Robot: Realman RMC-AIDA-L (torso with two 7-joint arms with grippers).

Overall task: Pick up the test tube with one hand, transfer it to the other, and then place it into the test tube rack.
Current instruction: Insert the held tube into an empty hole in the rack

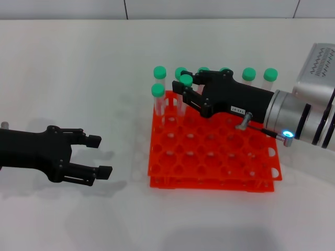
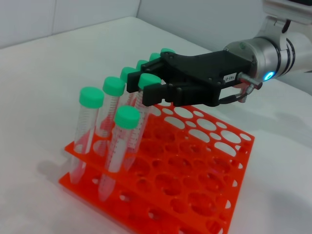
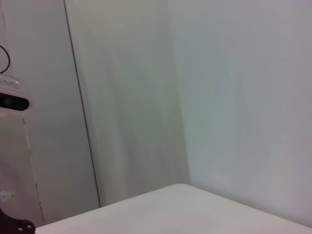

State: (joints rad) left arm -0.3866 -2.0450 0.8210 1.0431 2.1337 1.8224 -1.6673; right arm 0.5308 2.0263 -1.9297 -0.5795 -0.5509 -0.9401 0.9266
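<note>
right tool [image 1: 189, 90] clamping test tube [image 1: 184, 90] over rack [image 1: 209, 157] upper-left edge, left tool [image 1: 99, 155] open, lower left, bare counter [image 1: 78, 78] between

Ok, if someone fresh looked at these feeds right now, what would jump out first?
The orange-red test tube rack at centre, with green-capped tubes standing along its far and left edges. Next, the right gripper reaching over the rack's back rows, fingers closed on a green-capped test tube among the others. The left gripper sits open and empty over the white table, to the rack's left.
</note>
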